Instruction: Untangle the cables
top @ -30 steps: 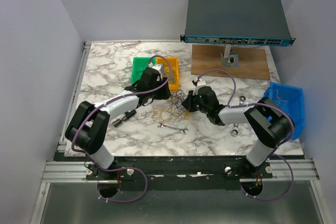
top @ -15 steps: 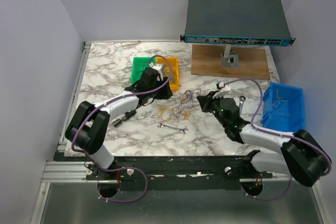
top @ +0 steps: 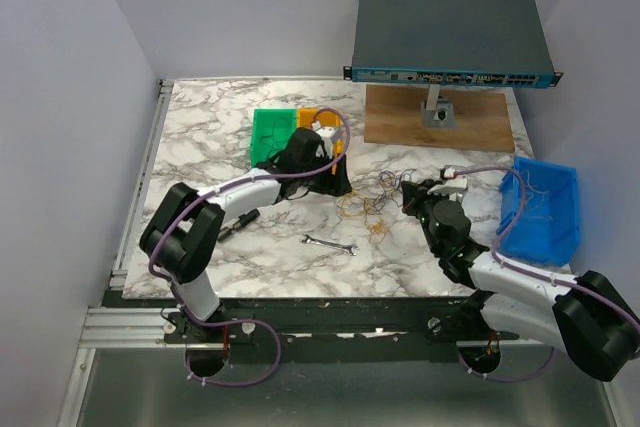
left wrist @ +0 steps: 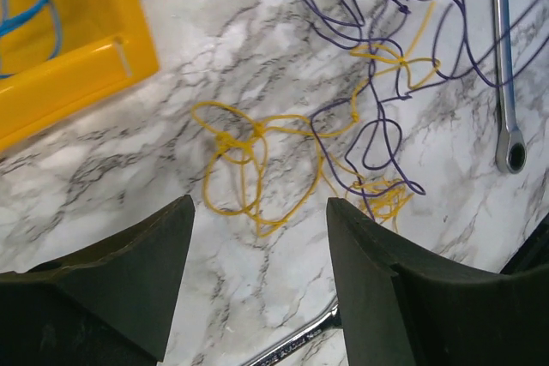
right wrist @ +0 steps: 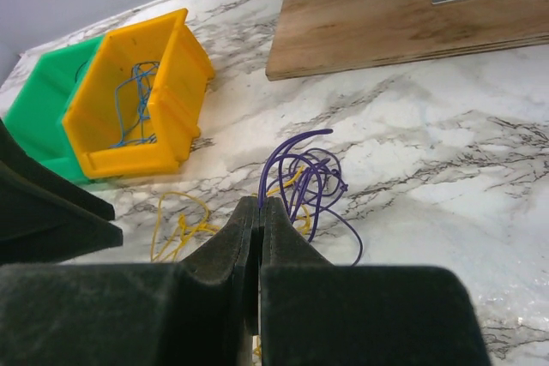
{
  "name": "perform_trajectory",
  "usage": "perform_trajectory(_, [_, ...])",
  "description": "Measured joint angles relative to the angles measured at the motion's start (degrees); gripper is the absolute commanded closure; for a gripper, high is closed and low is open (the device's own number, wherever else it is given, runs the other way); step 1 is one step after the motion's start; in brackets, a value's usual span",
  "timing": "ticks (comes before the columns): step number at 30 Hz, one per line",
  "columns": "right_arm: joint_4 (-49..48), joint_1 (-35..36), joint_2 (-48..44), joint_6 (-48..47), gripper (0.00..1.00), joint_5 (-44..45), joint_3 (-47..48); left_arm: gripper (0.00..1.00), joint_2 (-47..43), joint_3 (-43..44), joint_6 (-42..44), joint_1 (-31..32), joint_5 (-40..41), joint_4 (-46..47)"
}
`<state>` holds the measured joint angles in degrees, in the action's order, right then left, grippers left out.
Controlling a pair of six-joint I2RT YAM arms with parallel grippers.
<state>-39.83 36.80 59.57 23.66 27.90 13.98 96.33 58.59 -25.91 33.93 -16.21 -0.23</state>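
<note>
Right end effector (right wrist: 259, 205): fingers pressed tight together. A purple strand of the cables (right wrist: 302, 179) arches up right from their tips, so it looks pinched between them.
Left end effector (left wrist: 260, 203): jaws spread wide, hanging over the yellow loops. From where I stand it touches nothing.
Cables: a loose tangle of thin yellow and purple wire near the middle of the worktop (top: 200, 137), between the two end effectors. The yellow loops lie flat toward the left arm. The purple loops are knotted through them and run toward the right arm, where one rises off the marble.
Yellow bin (right wrist: 129, 163): just behind the tangle, with thin blue wire lying inside.
Green bin (right wrist: 39, 100): side by side with the yellow one, on the side away from the cables.
Blue bin (top: 545, 237): at the right edge of the worktop, well apart from the tangle. It has some thin wire in it; I cannot tell the colour.
Small wrench (top: 330, 243): flat on the marble on the near side of the tangle, apart from it.
Second wrench (left wrist: 503, 40): seen from the left wrist, lying beside the purple loops, with one loop reaching its shaft.
Network switch (top: 450, 37): raised on a metal stand over a wooden board (top: 400, 117) at the far right.
</note>
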Motion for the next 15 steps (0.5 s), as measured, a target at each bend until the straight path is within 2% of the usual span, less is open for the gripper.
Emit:
perform_trajectory(7, [0.04, 0.0, 0.48, 0.37, 0.99, 1.03, 0.0, 0.34, 5.66, 8.07, 4.39, 5.75, -0.31, -5.31])
perform_trajectory(11, [0.04, 0.0, 0.37, 0.76, 0.99, 1.49, 0.0, 0.34, 9.18, 12.81, 5.09, 7.15, 5.42, -10.6])
perform_trajectory(15, [0.04, 0.0, 0.37, 1.03, 0.99, 1.7, 0.0, 0.33, 9.25, 12.59, 4.72, 6.99, 14.49, -14.16])
